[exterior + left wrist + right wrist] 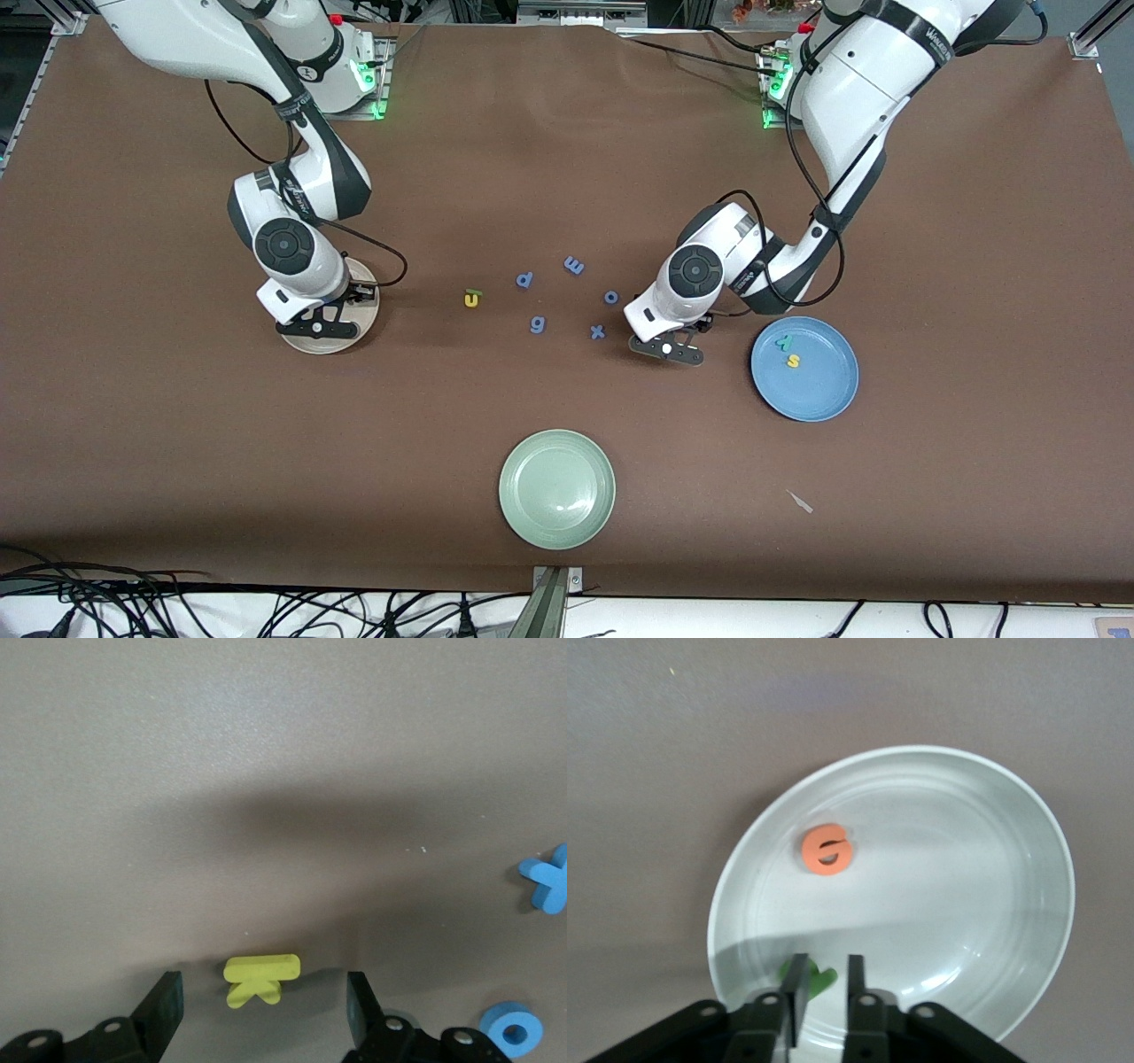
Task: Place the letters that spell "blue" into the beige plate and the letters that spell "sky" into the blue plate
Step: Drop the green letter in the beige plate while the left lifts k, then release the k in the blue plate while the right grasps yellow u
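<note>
My right gripper (317, 326) hangs low over the beige plate (337, 346), its fingers (796, 992) a narrow gap apart. The green "b" (824, 979) lies in the plate just past the fingertips, partly hidden by one finger. The orange "e" (827, 850) lies flat in the same plate (966, 842). My left gripper (263, 1010) is open, down at the table, with the yellow "k" (260, 979) between its fingers, touching neither. The blue plate (819, 399) holds the teal "y" (784, 342) and yellow "s" (793, 361). The yellow "u" (471, 301) and green "l" (474, 291) lie together mid-table.
Blue-purple letters lie between the two grippers: "d" (524, 280), "m" (574, 264), "o" (611, 297), "g" (537, 325) and "x" (597, 332). The "x" (549, 881) and "o" (514, 1032) are close beside my left gripper. A pale green plate (556, 487) sits nearest the front camera.
</note>
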`<move>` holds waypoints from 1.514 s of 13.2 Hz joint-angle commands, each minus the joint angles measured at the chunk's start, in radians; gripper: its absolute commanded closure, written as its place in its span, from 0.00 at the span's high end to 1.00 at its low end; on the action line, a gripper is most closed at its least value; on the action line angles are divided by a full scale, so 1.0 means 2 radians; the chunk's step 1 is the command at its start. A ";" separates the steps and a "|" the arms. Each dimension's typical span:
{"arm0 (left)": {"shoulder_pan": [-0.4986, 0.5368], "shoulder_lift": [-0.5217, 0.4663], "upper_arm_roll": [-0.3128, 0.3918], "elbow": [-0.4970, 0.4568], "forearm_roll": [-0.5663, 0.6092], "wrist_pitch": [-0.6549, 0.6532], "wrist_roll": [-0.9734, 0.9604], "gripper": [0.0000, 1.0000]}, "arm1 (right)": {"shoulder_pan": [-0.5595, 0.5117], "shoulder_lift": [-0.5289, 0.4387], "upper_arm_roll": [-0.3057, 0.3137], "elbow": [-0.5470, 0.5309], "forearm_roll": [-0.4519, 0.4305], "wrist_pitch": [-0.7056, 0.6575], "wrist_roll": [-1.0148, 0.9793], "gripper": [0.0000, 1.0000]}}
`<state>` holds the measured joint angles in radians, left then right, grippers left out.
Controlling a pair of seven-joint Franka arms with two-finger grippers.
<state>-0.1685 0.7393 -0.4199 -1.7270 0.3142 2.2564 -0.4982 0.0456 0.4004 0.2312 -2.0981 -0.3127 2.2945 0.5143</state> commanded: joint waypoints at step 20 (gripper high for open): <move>0.076 -0.074 -0.003 0.008 0.015 -0.092 0.089 0.15 | 0.059 0.119 0.101 0.087 -0.032 0.081 0.208 0.85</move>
<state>-0.0665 0.6253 -0.4177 -1.6944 0.3149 2.1099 -0.4031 0.1625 0.6281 0.4299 -1.9108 -0.3574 2.4224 0.9234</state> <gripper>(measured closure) 0.634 0.132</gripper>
